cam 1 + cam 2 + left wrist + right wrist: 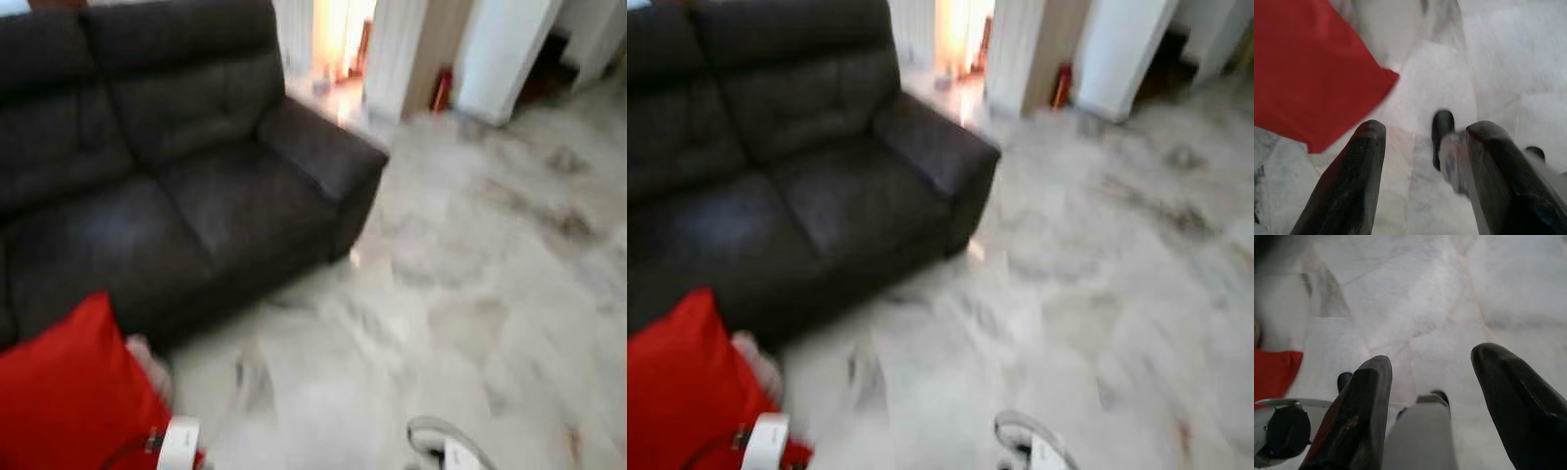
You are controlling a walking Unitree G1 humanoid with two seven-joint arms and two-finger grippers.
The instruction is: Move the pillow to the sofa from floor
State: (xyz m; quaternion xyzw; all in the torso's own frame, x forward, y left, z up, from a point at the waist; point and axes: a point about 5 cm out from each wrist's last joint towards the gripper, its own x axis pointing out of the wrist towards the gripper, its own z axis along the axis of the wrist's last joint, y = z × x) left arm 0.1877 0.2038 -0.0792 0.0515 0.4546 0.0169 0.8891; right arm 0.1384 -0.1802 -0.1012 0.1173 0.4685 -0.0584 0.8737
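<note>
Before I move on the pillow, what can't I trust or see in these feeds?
- Red pillow: cut off by the head views' lower left edge; whether it lies on the floor is unclear.
- Sofa: left end cut off.
- Head views blurred, so floor detail is unreliable.
- Left gripper: jaws open, not on the pillow.

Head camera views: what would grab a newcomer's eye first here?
The red pillow stands out most, bright against everything else, low at the robot's left in front of the dark sofa and not yet on it. The sofa takes up the left half of the scene, with pale marble floor spreading to its right. In the left wrist view, the left gripper hangs open above the floor beside a corner of the pillow.
</note>
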